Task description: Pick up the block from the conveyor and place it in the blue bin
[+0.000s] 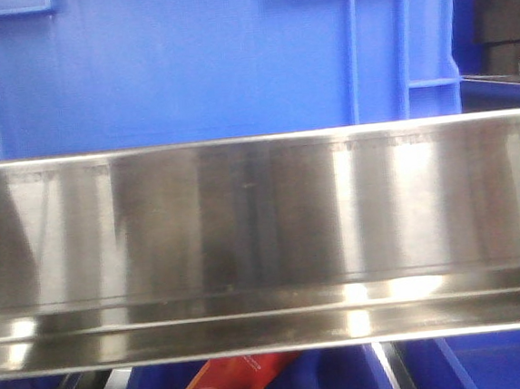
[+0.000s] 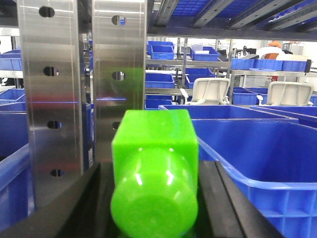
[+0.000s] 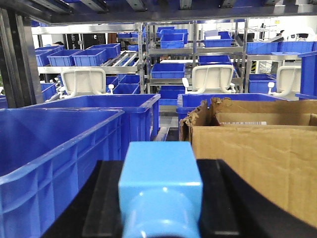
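Observation:
My left gripper (image 2: 156, 198) is shut on a bright green block (image 2: 154, 163), held between its black fingers (image 2: 74, 208). A large blue bin (image 2: 257, 148) stands just right of it. My right gripper (image 3: 161, 198) is shut on a light blue block (image 3: 161, 173), held between its black fingers (image 3: 233, 198). A large blue bin (image 3: 49, 144) stands close on its left. In the front view a blue ribbed bin wall (image 1: 185, 64) fills the top. The conveyor is out of view, and neither gripper shows in the front view.
A polished steel rail (image 1: 264, 240) crosses the front view, with a red packet (image 1: 231, 388) below it. Perforated steel uprights (image 2: 49, 99) stand close on the left. An open cardboard box (image 3: 257, 158) sits right of the right gripper. Shelving with blue crates stands behind.

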`<control>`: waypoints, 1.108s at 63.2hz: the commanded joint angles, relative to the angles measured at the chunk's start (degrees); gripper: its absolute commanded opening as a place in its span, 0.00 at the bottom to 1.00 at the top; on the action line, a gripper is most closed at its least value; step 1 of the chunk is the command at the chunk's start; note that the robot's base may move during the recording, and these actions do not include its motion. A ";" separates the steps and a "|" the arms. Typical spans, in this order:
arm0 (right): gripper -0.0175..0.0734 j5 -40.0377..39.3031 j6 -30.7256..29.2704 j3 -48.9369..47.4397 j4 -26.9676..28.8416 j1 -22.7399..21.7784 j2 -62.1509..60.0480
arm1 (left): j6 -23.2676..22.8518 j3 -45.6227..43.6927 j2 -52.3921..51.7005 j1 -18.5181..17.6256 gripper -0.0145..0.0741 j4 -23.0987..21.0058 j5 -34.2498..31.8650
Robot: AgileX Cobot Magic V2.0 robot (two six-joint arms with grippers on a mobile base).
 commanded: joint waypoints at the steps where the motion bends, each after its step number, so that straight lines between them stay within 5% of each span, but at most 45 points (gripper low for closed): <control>1: 0.01 -0.87 -0.14 0.06 -0.68 -0.06 -0.09 | 0.08 -0.23 -0.08 -0.28 0.04 -0.45 -1.44; 45: 0.01 -2.79 -0.14 0.06 -0.56 -0.06 0.02 | 0.08 -0.23 -0.08 -0.28 0.04 -1.13 -4.06; 59: 0.01 -1.05 -0.14 -5.97 2.75 3.13 0.64 | 0.16 -3.60 1.81 -0.40 0.04 -1.72 -2.97; 70: 0.01 3.00 -0.14 -13.28 2.75 7.03 7.98 | 0.74 -10.60 12.81 -0.60 0.04 -4.39 -1.59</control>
